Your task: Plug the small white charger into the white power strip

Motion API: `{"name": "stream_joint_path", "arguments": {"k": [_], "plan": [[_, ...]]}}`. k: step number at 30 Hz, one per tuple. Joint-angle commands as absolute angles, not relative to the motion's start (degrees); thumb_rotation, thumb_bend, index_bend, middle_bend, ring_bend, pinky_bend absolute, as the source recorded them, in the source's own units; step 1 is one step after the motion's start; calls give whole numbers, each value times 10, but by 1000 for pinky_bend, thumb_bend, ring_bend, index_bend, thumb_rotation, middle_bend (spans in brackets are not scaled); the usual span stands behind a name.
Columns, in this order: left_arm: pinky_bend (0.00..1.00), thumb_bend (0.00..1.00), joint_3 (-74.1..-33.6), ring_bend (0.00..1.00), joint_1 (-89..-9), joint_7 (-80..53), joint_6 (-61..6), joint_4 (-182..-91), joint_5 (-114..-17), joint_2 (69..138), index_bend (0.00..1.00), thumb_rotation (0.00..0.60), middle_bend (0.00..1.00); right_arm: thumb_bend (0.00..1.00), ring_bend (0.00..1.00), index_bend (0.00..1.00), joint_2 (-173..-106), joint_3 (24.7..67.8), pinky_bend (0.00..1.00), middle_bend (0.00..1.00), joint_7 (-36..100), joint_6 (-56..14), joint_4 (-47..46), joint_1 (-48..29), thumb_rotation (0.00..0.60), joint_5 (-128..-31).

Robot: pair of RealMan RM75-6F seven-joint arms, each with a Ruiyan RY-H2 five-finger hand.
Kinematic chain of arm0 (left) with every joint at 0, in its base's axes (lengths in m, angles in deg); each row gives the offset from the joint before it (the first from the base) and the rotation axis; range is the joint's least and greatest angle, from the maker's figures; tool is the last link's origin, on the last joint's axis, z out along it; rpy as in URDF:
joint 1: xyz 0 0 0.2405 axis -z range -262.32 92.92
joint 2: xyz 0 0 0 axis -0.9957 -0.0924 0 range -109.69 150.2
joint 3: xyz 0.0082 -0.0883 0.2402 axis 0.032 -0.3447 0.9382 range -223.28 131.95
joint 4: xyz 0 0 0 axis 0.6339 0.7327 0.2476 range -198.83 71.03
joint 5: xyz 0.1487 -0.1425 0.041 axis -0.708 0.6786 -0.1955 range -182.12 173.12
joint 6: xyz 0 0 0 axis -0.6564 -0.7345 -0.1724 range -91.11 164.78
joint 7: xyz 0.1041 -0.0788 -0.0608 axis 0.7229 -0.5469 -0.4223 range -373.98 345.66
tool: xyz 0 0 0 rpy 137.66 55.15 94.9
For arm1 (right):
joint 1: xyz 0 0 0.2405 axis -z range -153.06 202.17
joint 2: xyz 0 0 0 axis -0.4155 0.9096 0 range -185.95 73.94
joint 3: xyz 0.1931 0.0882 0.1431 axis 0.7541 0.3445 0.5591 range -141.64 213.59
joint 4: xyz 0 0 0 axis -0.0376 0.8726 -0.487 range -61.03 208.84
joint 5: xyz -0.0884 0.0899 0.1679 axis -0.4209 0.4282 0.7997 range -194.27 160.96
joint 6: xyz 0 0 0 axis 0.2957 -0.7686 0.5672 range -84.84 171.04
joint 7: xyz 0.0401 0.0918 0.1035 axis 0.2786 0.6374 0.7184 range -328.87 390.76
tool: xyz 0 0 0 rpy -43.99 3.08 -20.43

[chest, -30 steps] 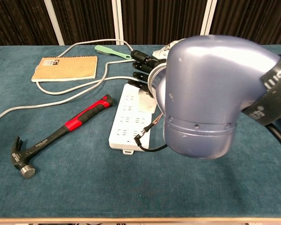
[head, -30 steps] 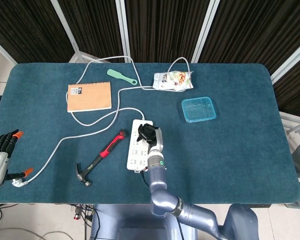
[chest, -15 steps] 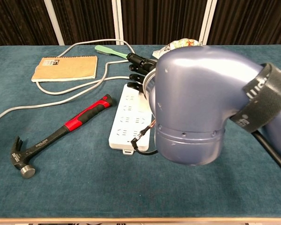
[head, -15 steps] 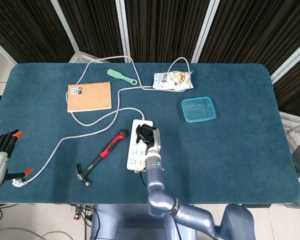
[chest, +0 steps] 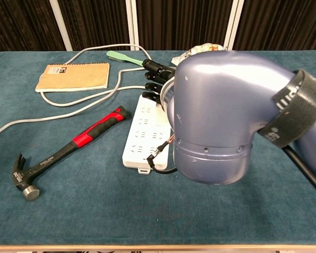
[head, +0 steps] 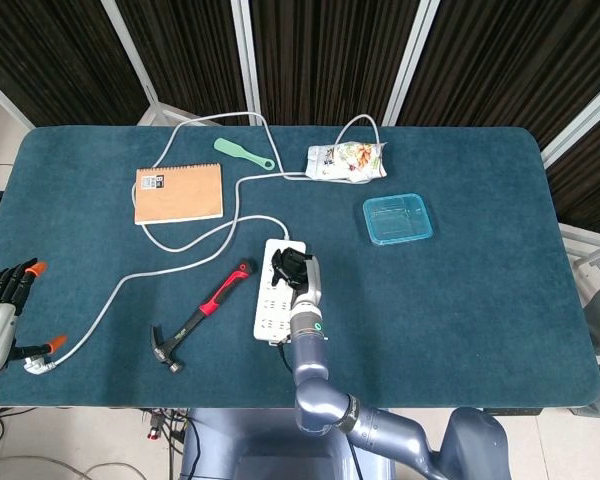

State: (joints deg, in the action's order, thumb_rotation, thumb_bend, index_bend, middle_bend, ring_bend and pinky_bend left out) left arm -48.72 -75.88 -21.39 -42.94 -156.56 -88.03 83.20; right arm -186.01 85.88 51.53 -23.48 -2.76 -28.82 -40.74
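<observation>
The white power strip [head: 272, 300] lies at the front middle of the blue table, and it also shows in the chest view as the strip [chest: 145, 134]. My right hand [head: 292, 268] hovers over its far end with dark fingers curled downward, and the hand [chest: 157, 79] sits over the strip's far sockets. No small white charger shows in either view, and what lies under the fingers is hidden. My left hand [head: 5, 300] hangs open off the table's left edge, fingers spread. Beside its thumb lies a grey cable end [head: 37, 366].
A red-and-black hammer [head: 198, 318] lies left of the strip. A brown notebook [head: 178, 192], a green brush [head: 244, 153], a snack bag [head: 347, 160] and a blue tray [head: 397, 218] sit further back. Grey cable [head: 180, 250] loops across the left half. My right forearm [chest: 226, 116] blocks the chest view's right side.
My right arm and hand shifted slightly left over the strip's far end, then held still. The left hand has not moved.
</observation>
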Motion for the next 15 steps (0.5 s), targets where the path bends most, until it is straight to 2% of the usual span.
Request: {"name": "stream_joint_path", "arguments": {"k": [1,15], "plan": [[0,0,-487,0,-759,-214,-430,-1565,-882,832,0,600,0,721,799,887,-1860,854,706,863,518,-237,-25,-291,600,-398],[0,0,-488,0,-758,-218,-431,-1565,-882,832,0,600,0,721,799,887,-1860,820,706,863,547,-227,-5,-305,600,-373]]}}
